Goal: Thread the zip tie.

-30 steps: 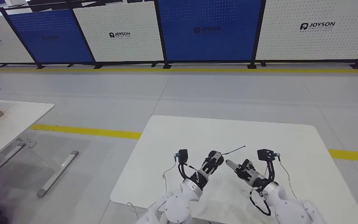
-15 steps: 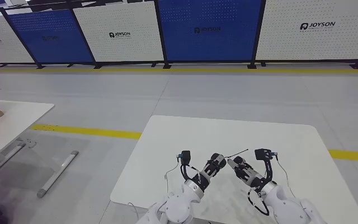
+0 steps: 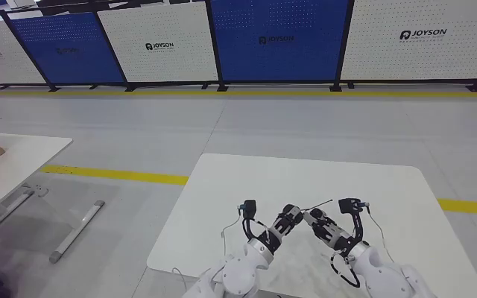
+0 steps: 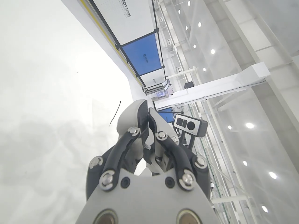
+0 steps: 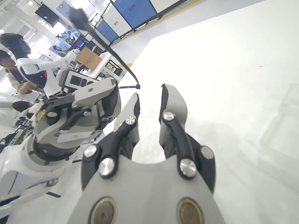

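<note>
surface: a white table [image 3: 298, 179] with rounded corners, standing on a pale grey workshop floor.
left gripper [image 4: 148, 115]: over the table's near edge, about 6 o'clock from the table's middle, aimed toward 1 o'clock. Its fingers are pressed together, pinching one end of the zip tie.
right gripper [image 5: 150, 92]: just beside the left gripper at its 3 o'clock, aimed toward 10 o'clock so the two tips nearly meet. Its fingers are spread with nothing between them.
zip tie [image 5: 112, 50]: a thin black strap held up off the table. It runs from the left gripper's pinch toward 2 o'clock, close past the right gripper. It bends sharply just beside one right fingertip [image 5: 135, 103]; whether it touches there cannot be told. In the top view it reads as one open line with a small dark tip at its far end.
yellow line [image 3: 112, 174]: painted on the floor, running behind the table from 9 o'clock to 3 o'clock.
second table [image 3: 22, 153]: white, well apart at 9 o'clock.
panels [image 3: 279, 37]: blue and white perforated boards in black frames, lined up at 12 o'clock at the far side of the floor.
</note>
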